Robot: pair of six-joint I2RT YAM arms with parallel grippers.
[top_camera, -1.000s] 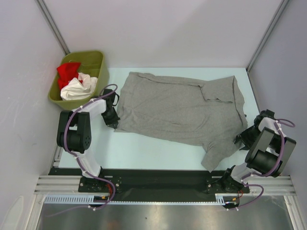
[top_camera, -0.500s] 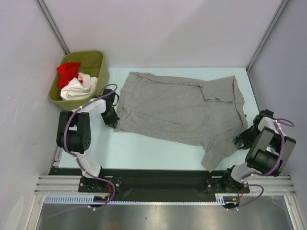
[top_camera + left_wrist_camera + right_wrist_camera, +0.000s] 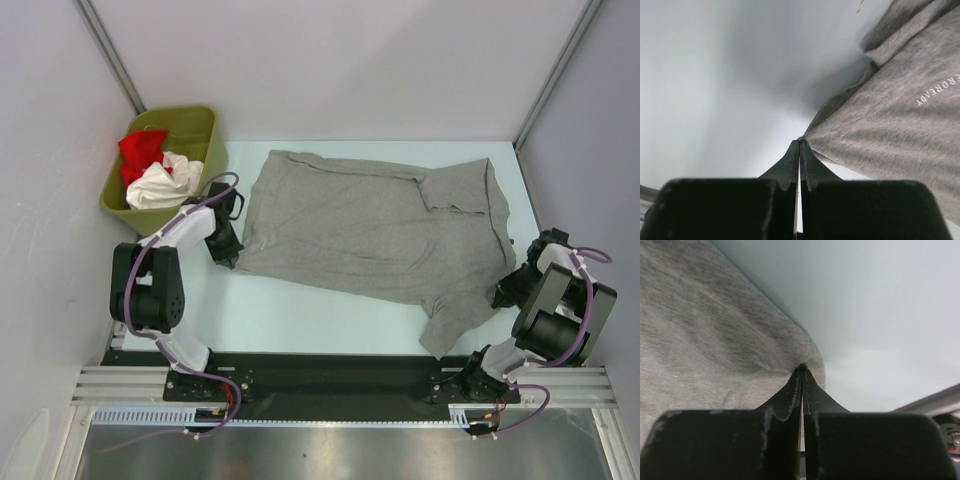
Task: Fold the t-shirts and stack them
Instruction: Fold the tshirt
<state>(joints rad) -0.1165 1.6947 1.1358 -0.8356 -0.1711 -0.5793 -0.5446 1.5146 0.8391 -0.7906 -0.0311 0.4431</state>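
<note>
A heather-grey t-shirt [image 3: 370, 225] lies spread across the table, wrinkled toward its right side, with small white lettering [image 3: 937, 92] showing in the left wrist view. My left gripper [image 3: 226, 258] is shut on the shirt's near-left corner [image 3: 812, 134], which is pinched at the fingertips and lifted a little. At the shirt's right edge my right gripper [image 3: 503, 294] is shut on the fabric edge [image 3: 807, 362]. A red t-shirt [image 3: 141, 148] and a white t-shirt [image 3: 163, 184] lie crumpled in the bin.
The olive-green bin [image 3: 198, 128] stands at the back left, close behind my left arm. White walls and metal frame posts [image 3: 108, 52] close the table in on the left, back and right. A black rail [image 3: 320, 375] runs along the near edge.
Both grippers have closed on the grey shirt's edges. The left arm has shifted slightly left and the corner it holds has been drawn out with it.
</note>
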